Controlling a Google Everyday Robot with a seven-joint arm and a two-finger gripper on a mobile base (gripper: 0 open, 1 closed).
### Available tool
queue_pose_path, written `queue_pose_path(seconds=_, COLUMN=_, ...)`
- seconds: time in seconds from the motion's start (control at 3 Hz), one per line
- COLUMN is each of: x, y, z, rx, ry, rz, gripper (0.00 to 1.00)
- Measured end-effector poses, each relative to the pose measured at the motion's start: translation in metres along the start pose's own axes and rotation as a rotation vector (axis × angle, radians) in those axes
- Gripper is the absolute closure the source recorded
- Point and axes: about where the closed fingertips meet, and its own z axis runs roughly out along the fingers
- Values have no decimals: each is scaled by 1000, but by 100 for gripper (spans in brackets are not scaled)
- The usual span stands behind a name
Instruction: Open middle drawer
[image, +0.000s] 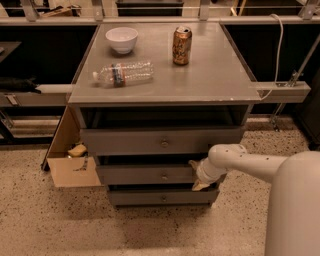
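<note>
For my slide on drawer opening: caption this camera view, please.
End effector at the right end of the middle drawer, below a table bearing bowl, bottle and can.

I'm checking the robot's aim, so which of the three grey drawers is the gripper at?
The middle drawer, between the taller top drawer and the slim bottom drawer; the gripper sits at its front's right end.

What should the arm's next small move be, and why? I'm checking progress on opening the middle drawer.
Probably a short, straight pull outward: the gripper is at the right end of the middle drawer, away from its knob, and that drawer looks hardly out.
</note>
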Motion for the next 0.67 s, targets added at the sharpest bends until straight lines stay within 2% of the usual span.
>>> queue_pose_path(seconds=0.33, x=-4, y=8, z=-10, rx=14, ry=-1, rz=-6, gripper=72)
queue_pose_path(seconds=0.67, x=-7, y=6, z=-17, rx=14, ry=-1, rz=-6, gripper=97)
